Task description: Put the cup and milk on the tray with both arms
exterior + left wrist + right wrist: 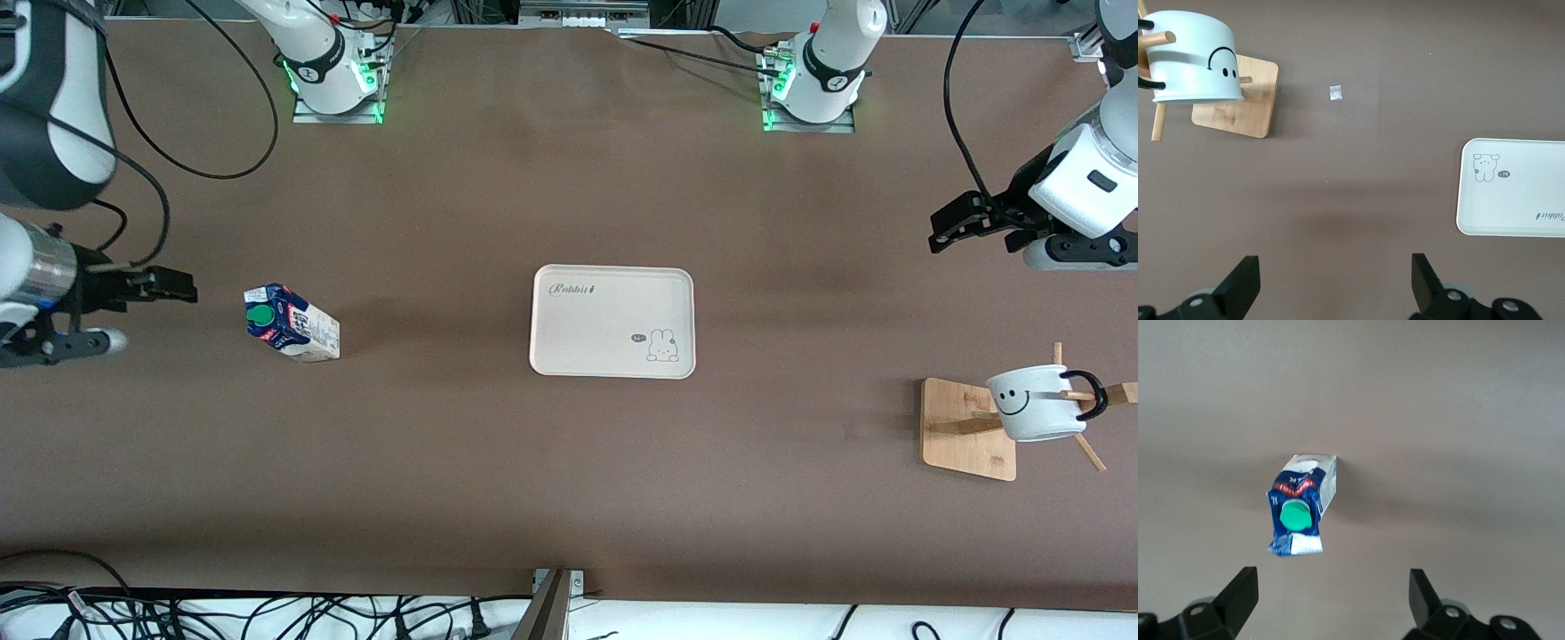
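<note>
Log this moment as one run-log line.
phase: pre-grasp | left gripper: open, above table near cup on wooden stand | right gripper: open, beside milk | tray: empty

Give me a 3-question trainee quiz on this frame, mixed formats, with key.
1. True or false: the milk is on the tray.
2. The cup is: A) on the tray, B) hung on a wooden stand, C) held by the left gripper.
3. Fill in: both the left gripper and the right gripper are ____ and hold nothing.

Key: 1 false; 2 B; 3 open.
</note>
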Available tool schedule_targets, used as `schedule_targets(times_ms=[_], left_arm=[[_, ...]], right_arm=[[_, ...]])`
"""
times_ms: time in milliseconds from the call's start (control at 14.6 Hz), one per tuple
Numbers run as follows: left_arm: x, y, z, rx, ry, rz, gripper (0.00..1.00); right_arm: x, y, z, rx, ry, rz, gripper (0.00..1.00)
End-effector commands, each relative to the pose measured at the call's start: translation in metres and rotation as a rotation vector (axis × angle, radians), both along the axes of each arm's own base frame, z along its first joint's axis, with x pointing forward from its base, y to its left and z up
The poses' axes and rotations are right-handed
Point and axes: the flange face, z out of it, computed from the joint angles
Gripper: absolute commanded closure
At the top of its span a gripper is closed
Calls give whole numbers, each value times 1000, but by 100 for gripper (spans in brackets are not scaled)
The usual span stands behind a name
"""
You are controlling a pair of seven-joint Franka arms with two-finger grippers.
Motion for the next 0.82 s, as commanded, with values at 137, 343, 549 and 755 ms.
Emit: schedule_targets(times_ms=[137, 343, 549, 755], left_arm=[[4, 0, 5, 3, -11, 7, 0], [4, 0, 5, 3, -11, 7, 0], [5, 0, 6, 3, -12, 7, 0], [5, 0, 6, 2, -14, 7, 0]], right_arm=[[13, 21, -42, 0, 30, 33, 0], [17, 22, -67, 4, 51, 31, 0], [18, 25, -90, 3, 86, 35, 0], [13, 30, -111, 2, 105, 42, 0]])
